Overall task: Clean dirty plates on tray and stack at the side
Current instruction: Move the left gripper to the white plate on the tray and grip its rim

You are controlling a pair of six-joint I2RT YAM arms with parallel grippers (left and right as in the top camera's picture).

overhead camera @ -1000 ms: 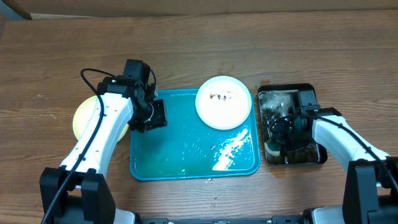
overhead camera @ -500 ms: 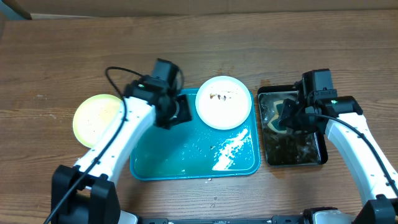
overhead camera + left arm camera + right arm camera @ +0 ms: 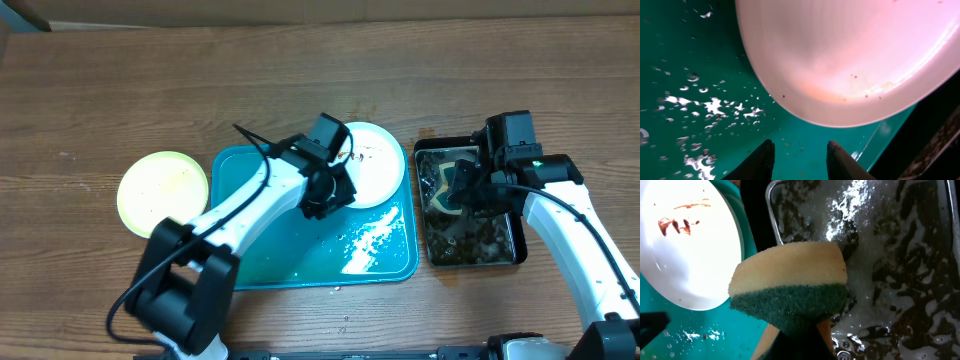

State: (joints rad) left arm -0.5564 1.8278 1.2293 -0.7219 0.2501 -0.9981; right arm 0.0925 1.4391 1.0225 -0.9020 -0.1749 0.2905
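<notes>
A white plate point(image 3: 372, 165) with brown smears lies at the far right corner of the wet teal tray point(image 3: 250, 250). It also shows in the left wrist view point(image 3: 850, 55) and the right wrist view point(image 3: 685, 240). My left gripper point(image 3: 327, 195) is open and empty, low over the tray point(image 3: 700, 60) just short of that plate's rim. A pale yellow plate point(image 3: 162, 191) lies on the table left of the tray. My right gripper point(image 3: 462, 186) is shut on a yellow and green sponge point(image 3: 790, 287) above the black tray of water point(image 3: 475, 235). A third plate is not in view.
The black tray point(image 3: 890, 255) holds dark foamy water and stands right of the teal tray. Water puddles point(image 3: 372, 240) lie on the teal tray's near right part. Bare wooden table point(image 3: 120, 90) surrounds everything.
My left gripper has moved right across the tray, from its left edge to the white plate's near rim. My right gripper lifted the sponge out of the water, then held still.
</notes>
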